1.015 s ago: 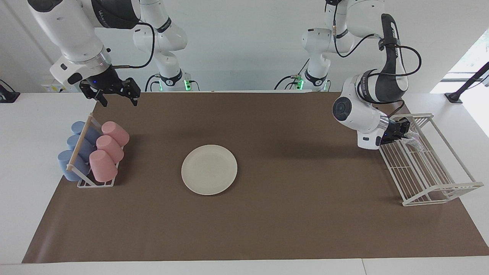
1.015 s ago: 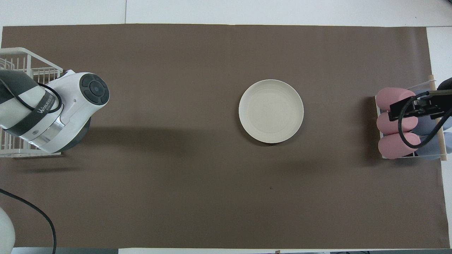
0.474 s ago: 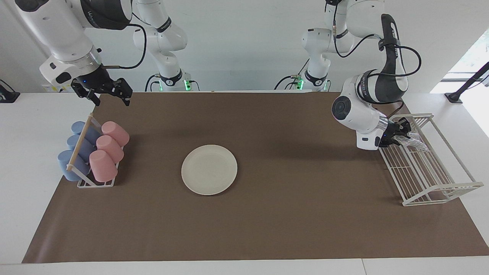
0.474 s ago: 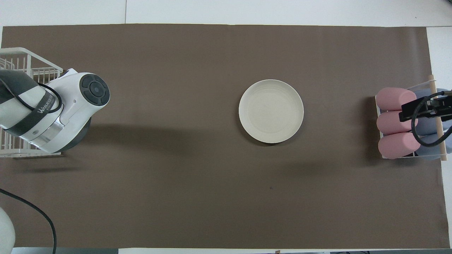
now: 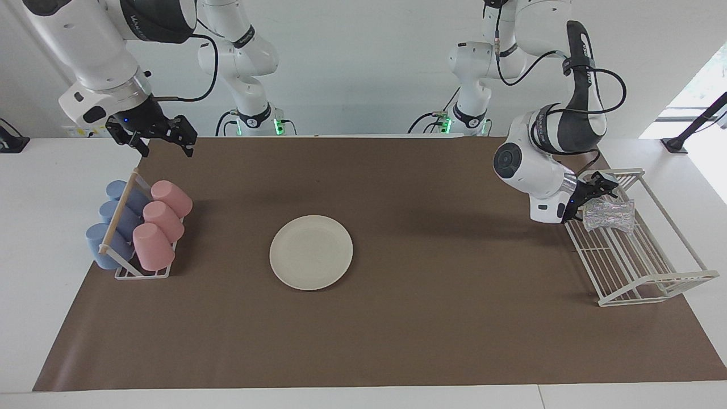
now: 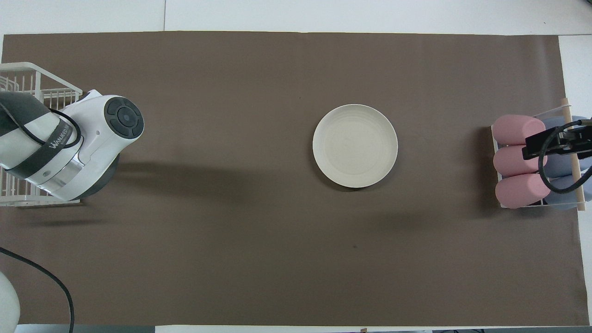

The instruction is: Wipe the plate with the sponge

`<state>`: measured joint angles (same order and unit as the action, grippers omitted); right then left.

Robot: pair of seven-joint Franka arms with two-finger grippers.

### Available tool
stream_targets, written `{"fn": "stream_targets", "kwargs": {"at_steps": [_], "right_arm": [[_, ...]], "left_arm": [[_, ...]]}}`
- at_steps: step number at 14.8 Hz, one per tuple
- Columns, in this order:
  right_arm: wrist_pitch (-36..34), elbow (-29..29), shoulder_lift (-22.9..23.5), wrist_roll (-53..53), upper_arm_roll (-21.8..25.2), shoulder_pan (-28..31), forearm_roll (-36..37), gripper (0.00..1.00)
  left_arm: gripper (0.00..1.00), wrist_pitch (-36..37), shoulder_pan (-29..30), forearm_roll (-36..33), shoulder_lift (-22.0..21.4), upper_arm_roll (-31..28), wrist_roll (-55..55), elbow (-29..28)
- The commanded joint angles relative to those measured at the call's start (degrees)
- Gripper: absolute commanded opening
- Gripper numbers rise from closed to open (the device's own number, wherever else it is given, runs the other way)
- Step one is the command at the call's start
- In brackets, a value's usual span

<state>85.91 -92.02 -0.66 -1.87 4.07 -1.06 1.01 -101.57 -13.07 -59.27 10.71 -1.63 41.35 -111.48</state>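
- Here the sponge [image 5: 609, 215], a small silvery, glittery pad with a lumpy outline, lies on the wire floor of the white rack [image 5: 653, 281] at the left arm's end of the surface, at the end of the rack nearer to the robots.
- The left hand [image 5: 597, 192] sits just beside the sponge with its fingers spread apart; it has hold of nothing, as far as the facing view shows.
- The right hand [image 5: 161, 138] waits up in the air over the edge of the brown mat [image 5: 397, 335], open and empty, near the cup rack [image 5: 139, 271] with its pink and blue cups.
- The plate [image 5: 311, 252], cream-white and round, lies flat in the middle of the mat, well apart from the sponge.
- The sponge probably weighs little and gives under pressure, so a pinch across its middle should hold.
- The plate looks stiff and smooth; it may slide under wiping unless steadied at the rim.
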Motion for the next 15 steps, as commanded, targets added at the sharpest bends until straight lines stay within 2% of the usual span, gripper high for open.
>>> {"fn": "stream_targets", "kwargs": {"at_steps": [1, 12, 15], "right_arm": [[1.1, -1.9, -1.4, -1.9, -0.4, 0.9, -1.1, 1.0], [1.1, -2.0, -1.7, -1.6, -0.5, 1.1, -1.0, 1.0], [0.8, -2.0, -1.7, -1.6, -0.5, 1.0, -1.0, 1.0]], "left_arm": [[1.0, -1.2, 0.3, -0.4, -0.6, 0.0, 0.8, -0.9], [1.0, -1.2, 0.4, 0.2, -0.8, 0.0, 0.2, 0.0], [1.0, -0.8, 0.4, 7.2, -1.0, 0.0, -0.8, 4.4]]}}
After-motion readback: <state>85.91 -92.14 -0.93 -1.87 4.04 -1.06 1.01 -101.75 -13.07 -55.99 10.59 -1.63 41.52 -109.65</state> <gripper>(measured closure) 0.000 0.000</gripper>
